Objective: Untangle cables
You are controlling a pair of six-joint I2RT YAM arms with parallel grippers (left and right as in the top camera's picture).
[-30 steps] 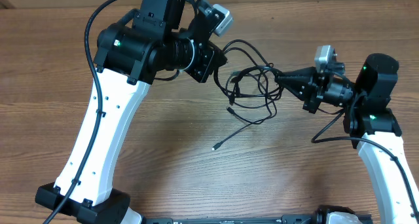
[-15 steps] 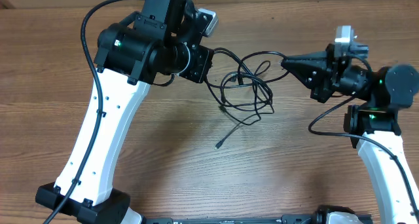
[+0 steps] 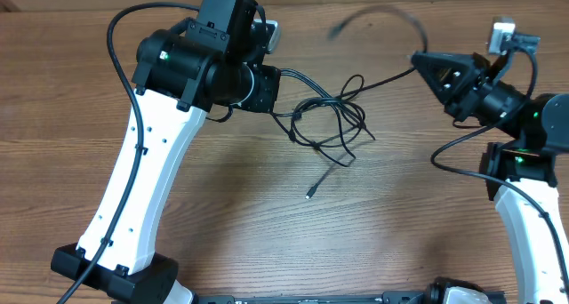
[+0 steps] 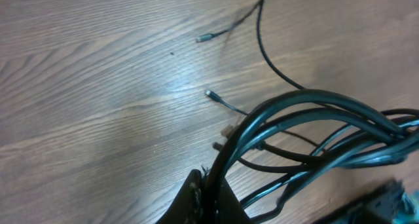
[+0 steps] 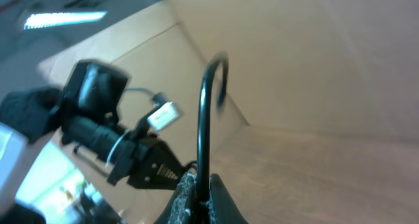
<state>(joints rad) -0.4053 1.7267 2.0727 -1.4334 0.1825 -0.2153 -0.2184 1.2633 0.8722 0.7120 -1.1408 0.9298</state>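
Pulling apart is in hand — left fingers [image 4: 193, 201] clenched on a bundle of cables [image 3: 329, 119], right fingers [image 5: 186, 199] pinching one strand [image 5: 203, 112] — and the next move likely calls for letting that strand go.

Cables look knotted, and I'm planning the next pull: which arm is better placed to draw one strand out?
Probably the right. The right gripper is shut on a single strand leading out of the tangle, while the left gripper clamps several strands together, better suited as anchor.
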